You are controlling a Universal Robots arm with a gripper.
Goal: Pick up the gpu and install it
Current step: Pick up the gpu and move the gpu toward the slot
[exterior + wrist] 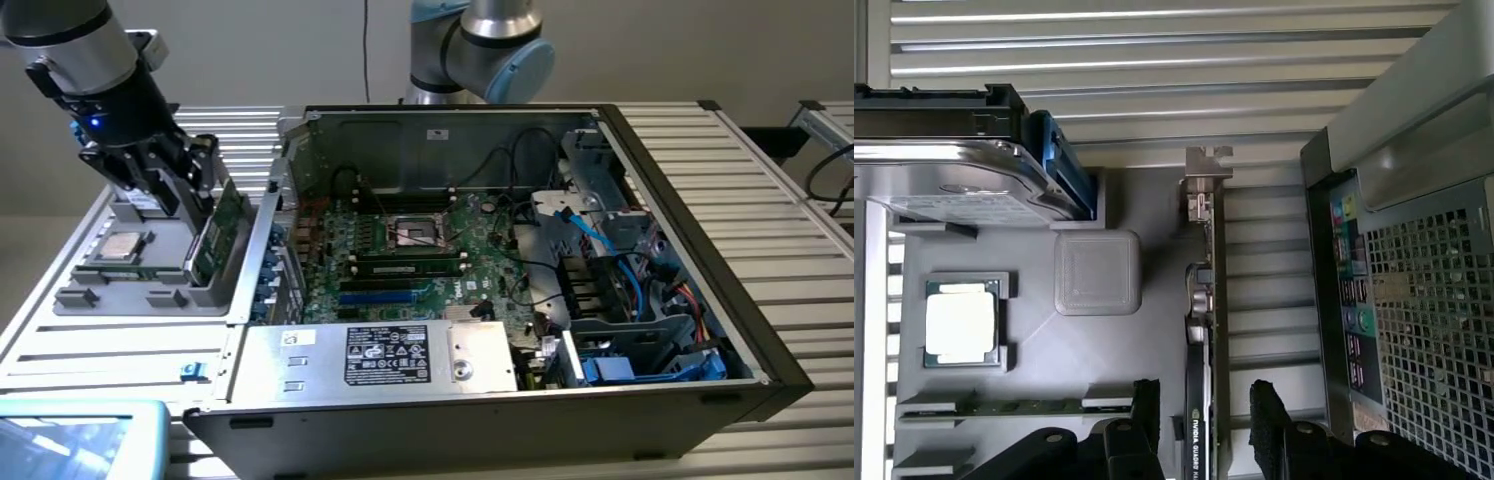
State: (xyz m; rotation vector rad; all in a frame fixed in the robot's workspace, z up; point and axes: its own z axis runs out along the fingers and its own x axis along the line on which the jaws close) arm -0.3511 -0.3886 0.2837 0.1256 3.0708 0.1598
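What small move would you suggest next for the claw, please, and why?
Probably lower the claw a little further around the gpu before closing it. The claw is open, and the card stands on edge in its tray, running between the two fingers with a gap on each side, so it looks lined up for a grip.

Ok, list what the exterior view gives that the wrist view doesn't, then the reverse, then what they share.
Exterior view: the inside of the open computer case, with its motherboard and power supply.

Wrist view: the case's rear port panel and mesh grille, and the gaps between the fingers and the gpu.

Both: the grey tray, the processor chip lying in it, and the gpu standing on edge in its slot with the open gripper straddling it.
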